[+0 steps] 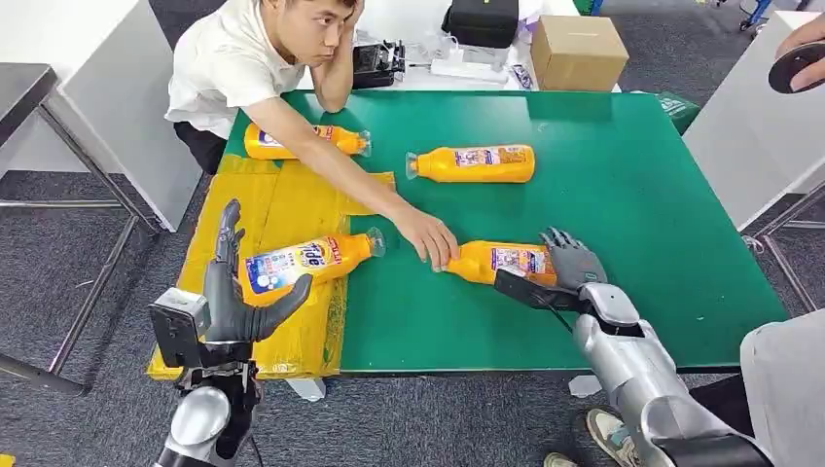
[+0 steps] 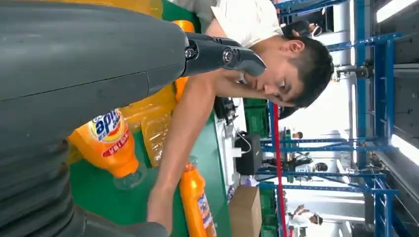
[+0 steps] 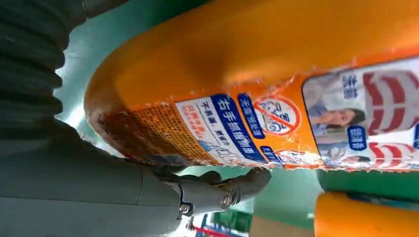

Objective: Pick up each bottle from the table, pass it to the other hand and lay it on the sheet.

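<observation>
Several orange bottles lie on the green table [image 1: 632,195]. One bottle [image 1: 297,263] [image 2: 106,143] lies on the yellow sheet [image 1: 292,199], its base between the straight fingers and spread thumb of my left hand [image 1: 238,292] [image 2: 99,64]. My right hand [image 1: 574,265] [image 3: 74,192] wraps the base of a second bottle [image 1: 501,261] [image 3: 276,74] that lies on the table; the thumb [image 3: 217,190] presses its near side. A person's hand [image 1: 428,238] rests on that bottle's cap end. A third bottle [image 1: 472,163] lies mid-table. A fourth [image 1: 268,143] lies at the sheet's far end.
A seated person [image 1: 243,58] leans over the far left edge, their forearm [image 1: 340,170] stretched across the sheet. A cardboard box [image 1: 577,51] and a black bag [image 1: 482,19] stand behind the table. Another person's leg [image 1: 783,379] is at the near right.
</observation>
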### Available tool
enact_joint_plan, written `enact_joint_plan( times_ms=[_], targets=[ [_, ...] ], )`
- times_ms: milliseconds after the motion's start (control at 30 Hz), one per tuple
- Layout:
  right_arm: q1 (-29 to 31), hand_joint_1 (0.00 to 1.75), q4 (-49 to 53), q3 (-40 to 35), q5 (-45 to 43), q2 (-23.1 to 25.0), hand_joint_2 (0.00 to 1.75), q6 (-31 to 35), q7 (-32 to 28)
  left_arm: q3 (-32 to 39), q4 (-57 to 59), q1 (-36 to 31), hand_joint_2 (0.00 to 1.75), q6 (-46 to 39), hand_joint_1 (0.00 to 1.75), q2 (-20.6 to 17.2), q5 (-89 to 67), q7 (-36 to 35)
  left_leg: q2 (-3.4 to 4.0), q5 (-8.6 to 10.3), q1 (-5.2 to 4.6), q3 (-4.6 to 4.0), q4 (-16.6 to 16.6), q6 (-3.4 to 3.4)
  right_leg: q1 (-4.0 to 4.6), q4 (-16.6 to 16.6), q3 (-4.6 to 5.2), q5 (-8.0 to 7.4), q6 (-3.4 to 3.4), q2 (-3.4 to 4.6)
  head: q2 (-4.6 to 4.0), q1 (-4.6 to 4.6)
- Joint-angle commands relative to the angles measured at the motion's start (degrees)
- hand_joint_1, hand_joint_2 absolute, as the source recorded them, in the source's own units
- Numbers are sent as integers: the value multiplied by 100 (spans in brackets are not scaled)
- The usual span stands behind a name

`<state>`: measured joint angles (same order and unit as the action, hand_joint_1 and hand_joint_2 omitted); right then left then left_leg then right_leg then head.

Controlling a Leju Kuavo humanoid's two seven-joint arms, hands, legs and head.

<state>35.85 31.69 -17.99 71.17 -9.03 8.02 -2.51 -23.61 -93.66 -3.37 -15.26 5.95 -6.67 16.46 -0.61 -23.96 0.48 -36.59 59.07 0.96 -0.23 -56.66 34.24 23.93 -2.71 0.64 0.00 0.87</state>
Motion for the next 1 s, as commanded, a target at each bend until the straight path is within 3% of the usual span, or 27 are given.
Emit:
enact_joint_plan(
  times_ms=[33,100,133,167,200,333,367,400,567,667,733,900,933,1000],
  targets=[
    [304,0,-1115,-216,-138,70,175,-564,272,-154,603,-351,175,24,0,-12,101,-54,-7,4,-1,24,-11,-3,1,10,-27,0,7,-17,0,-2],
    [336,0,-1218,-184,-194,100,175,-767,451,-162,650,-387,175,47,0,6,146,-69,-14,3,1,25,-6,-1,3,8,-26,1,4,-19,0,-2],
    [331,10,-1241,-176,-213,112,175,-840,491,-169,665,-409,175,55,0,11,153,-70,-20,6,-1,32,-12,-1,1,12,-36,1,5,-28,0,0],
    [336,143,-1253,-187,-227,102,175,-904,440,-186,688,-443,175,66,0,20,161,-62,-18,7,0,29,-9,2,2,11,-32,0,4,-20,0,0],
    [325,175,-1257,-162,-264,86,175,-912,405,-196,679,-464,175,72,0,26,166,-58,-17,6,1,27,-7,3,2,9,-32,0,3,-16,0,-2],
    [332,175,-1205,-208,-341,77,175,-794,79,-246,635,-497,175,110,0,-2,197,-23,-23,10,1,45,-13,2,2,15,-52,-1,5,-26,0,0],
    [329,175,-1156,-145,-509,89,175,-846,-186,-280,608,-503,175,165,0,-28,239,-15,-25,12,-1,44,-16,2,1,17,-52,-2,5,-29,0,0],
    [255,175,-1118,284,-1145,119,175,-1105,-840,-317,619,-530,175,235,0,-62,315,13,-20,8,2,45,-13,2,4,15,-52,-1,6,-23,0,-2],
    [145,175,-1018,305,-1318,36,175,-1140,-1221,-345,662,-555,175,305,0,-88,414,37,-10,3,5,47,-8,1,6,13,-51,-1,3,-11,0,0],
    [-128,175,-834,916,-2453,159,175,-1715,-1924,-377,789,-586,175,549,0,-123,828,-31,-3,6,1,59,-22,-1,4,21,-58,-7,14,-14,0,0],
    [-309,175,-565,1155,-3096,308,175,-2042,-2650,-351,983,-477,175,1313,0,-93,1972,-671,-3,6,7,59,-18,0,10,21,-55,-11,19,-13,0,0],
    [-535,175,172,813,-3500,548,175,-1951,-2685,-555,1403,-325,175,1514,0,-176,2329,-674,28,0,8,63,-25,-6,13,20,-49,-17,21,17,0,-2],
    [-664,175,528,879,-3996,690,175,-2121,-3063,-696,1481,-289,175,1698,0,-222,2482,-895,25,-3,9,53,-16,-5,13,12,-41,-14,19,17,0,-2],
    [-947,175,1311,727,-4510,918,175,-2065,-3026,-967,1627,-256,175,1834,0,-301,2483,-905,31,-4,9,56,-19,-5,14,15,-41,-14,21,21,0,-2]
  ],
)
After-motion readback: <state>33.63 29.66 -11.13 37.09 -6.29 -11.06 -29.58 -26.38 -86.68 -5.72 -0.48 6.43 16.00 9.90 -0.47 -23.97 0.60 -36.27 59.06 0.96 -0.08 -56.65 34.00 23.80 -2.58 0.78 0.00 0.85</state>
